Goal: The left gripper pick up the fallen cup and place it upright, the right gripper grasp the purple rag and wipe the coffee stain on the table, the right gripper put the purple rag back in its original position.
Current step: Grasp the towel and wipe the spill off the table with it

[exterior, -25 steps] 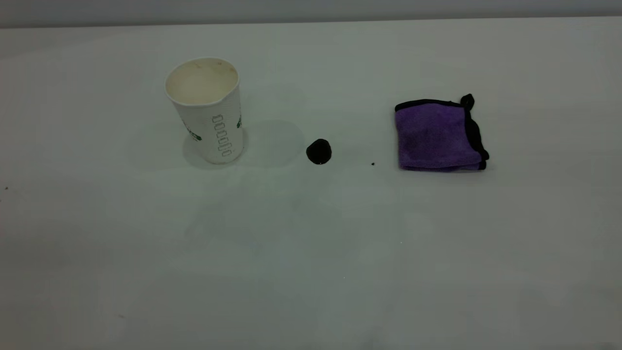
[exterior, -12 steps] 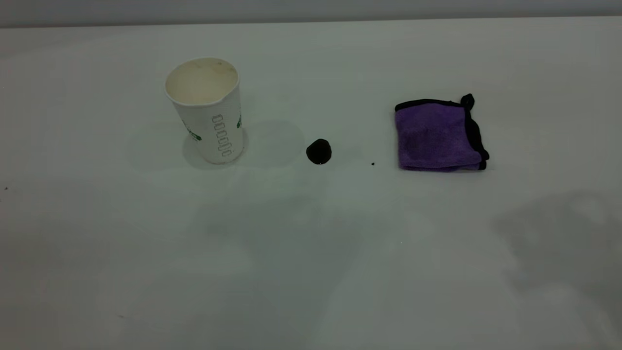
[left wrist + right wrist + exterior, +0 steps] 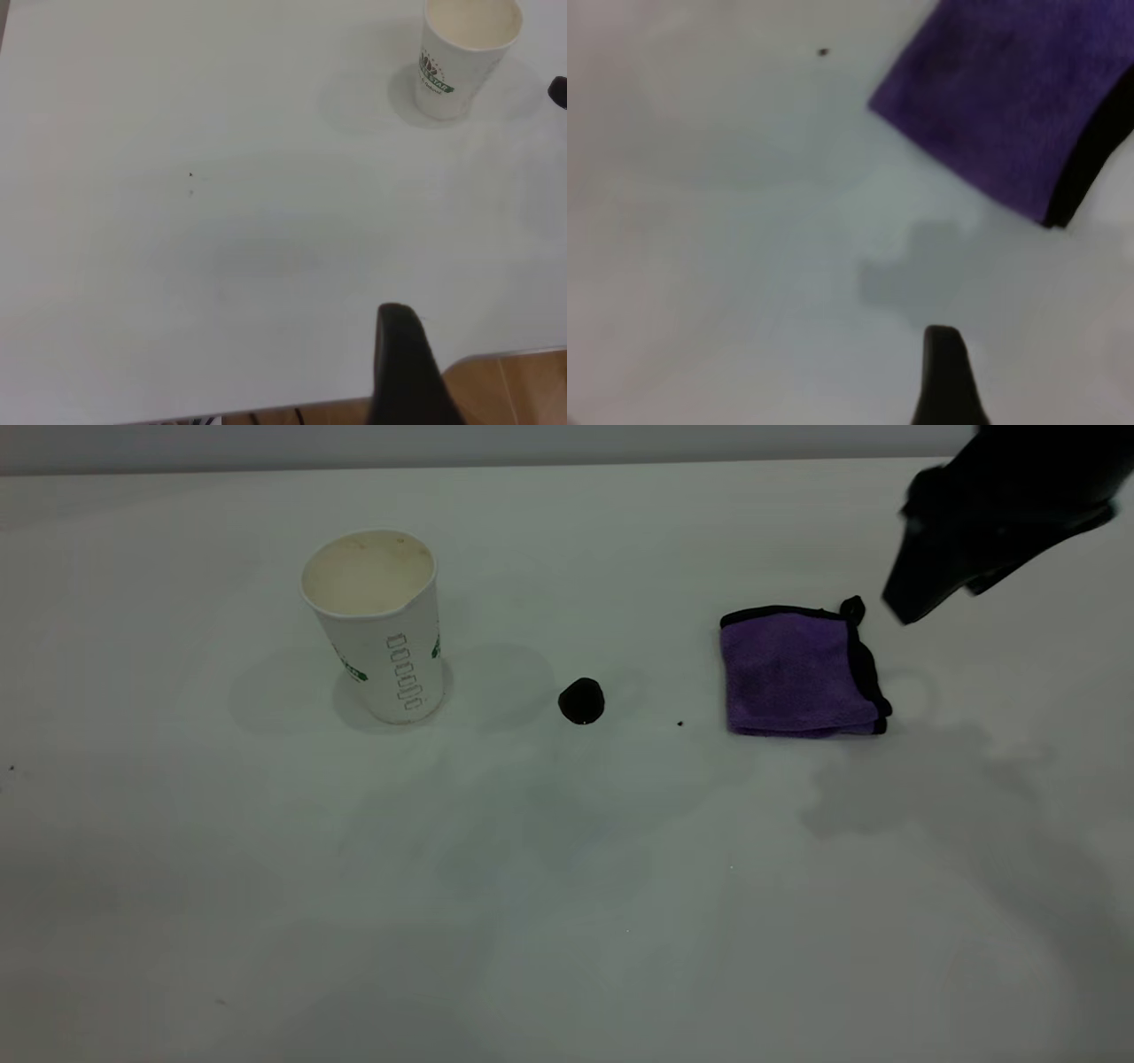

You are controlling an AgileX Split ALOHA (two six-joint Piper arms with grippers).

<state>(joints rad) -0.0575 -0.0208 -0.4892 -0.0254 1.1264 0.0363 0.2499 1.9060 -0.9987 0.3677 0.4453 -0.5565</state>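
The cup (image 3: 376, 624) stands upright left of the stain (image 3: 581, 701). The right gripper (image 3: 921, 598) hovers just beside the rag (image 3: 797, 673), its jaw gap indiscernible.

- The purple rag (image 3: 1010, 106) lies flat on the tabletop (image 3: 700, 266), its black edging along one side.
- A tiny dark speck (image 3: 823, 52) sits on the tabletop, apart from the rag.
- One black finger (image 3: 946, 376) of the right claw shows above the bare tabletop, clear of the rag.
- A soft grey shadow (image 3: 912, 266) falls between finger and rag.
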